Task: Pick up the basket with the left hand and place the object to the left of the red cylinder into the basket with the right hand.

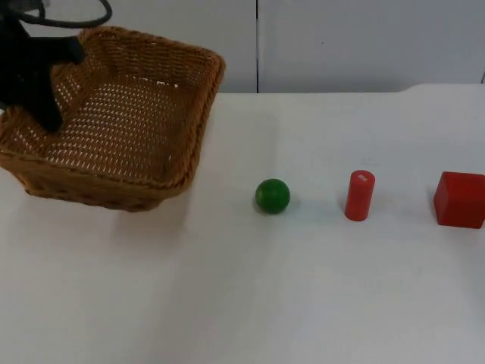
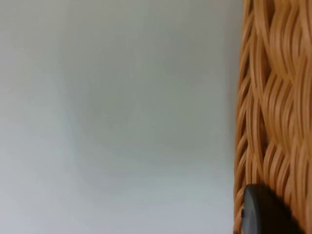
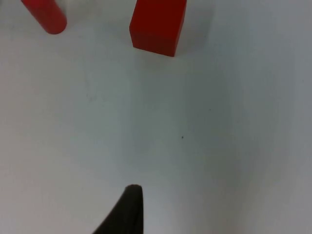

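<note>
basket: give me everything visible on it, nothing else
The basket is a square, open-topped tray of woven tan wicker with a thick braided rim and an open-weave floor and walls. It is empty. It sits tilted, its left side raised, at the table's far left near the partition wall. The left gripper is on its left rim; the left wrist view shows a fingertip against the weave.

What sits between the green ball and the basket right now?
Nothing visible. In the top view the green ball lies on bare white table, with open surface between it and the basket held tilted by the left hand. The red cylinder and red block stand on the ball's other side.
</note>
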Controlling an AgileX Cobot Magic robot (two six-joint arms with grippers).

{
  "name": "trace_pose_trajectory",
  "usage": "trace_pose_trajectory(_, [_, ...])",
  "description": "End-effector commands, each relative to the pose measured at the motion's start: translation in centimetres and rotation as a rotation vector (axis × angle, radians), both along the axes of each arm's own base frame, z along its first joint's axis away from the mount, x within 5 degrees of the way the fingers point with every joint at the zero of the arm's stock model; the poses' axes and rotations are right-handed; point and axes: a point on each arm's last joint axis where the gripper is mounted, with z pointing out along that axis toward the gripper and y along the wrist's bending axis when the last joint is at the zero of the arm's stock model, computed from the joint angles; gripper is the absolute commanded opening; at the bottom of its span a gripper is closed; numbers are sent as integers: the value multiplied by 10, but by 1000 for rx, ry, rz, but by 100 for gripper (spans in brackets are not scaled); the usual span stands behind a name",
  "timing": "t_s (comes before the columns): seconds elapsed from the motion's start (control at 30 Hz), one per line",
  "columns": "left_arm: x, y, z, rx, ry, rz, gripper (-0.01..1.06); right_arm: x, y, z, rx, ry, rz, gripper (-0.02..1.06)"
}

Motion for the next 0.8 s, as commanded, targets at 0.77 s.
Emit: trace_pose_trajectory(0.77, [-162,-9,5,-105,-77,57,0,1,1,2,33,-12,-8,105])
